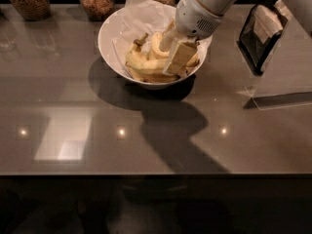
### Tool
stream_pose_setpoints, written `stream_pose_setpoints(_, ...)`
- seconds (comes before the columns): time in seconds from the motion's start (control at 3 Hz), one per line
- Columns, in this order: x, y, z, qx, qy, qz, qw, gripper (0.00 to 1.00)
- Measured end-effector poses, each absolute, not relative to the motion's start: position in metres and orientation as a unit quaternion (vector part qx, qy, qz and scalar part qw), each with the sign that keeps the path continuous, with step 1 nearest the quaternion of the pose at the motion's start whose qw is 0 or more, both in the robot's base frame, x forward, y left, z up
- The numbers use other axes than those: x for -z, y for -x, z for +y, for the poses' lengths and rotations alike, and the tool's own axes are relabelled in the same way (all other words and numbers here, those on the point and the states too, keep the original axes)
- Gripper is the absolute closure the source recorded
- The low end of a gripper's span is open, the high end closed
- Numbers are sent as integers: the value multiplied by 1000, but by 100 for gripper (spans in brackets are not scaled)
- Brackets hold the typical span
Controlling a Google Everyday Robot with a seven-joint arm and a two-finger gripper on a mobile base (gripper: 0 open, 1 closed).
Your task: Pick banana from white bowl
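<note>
The white bowl [113, 48], lined with crinkled white paper, stands at the back middle of the grey table. Yellow bananas [142, 62] lie inside it, stems pointing up left. My gripper [170, 55] reaches down from the upper right into the bowl, over the right part of the bananas. One cream finger [179, 58] lies against the fruit; the other finger is mostly hidden behind it.
Three glass jars of brown grains [29, 0] stand along the back edge. A dark tilted stand holding a packet [262, 30] and a clear sheet [285, 89] are at the right. The grey table [97, 140] stretches toward the front.
</note>
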State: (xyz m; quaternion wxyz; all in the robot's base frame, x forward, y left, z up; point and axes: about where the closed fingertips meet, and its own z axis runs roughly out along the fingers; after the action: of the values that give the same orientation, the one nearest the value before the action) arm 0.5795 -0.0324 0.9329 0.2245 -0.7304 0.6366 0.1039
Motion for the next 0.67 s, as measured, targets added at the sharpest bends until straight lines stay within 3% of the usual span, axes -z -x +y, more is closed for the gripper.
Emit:
stream_pose_setpoints(0.33,-919,-579,-22,-115,736,632,212,43)
stream_pose_setpoints(0.67,-910,-577,-15,-122,740,629,204,51)
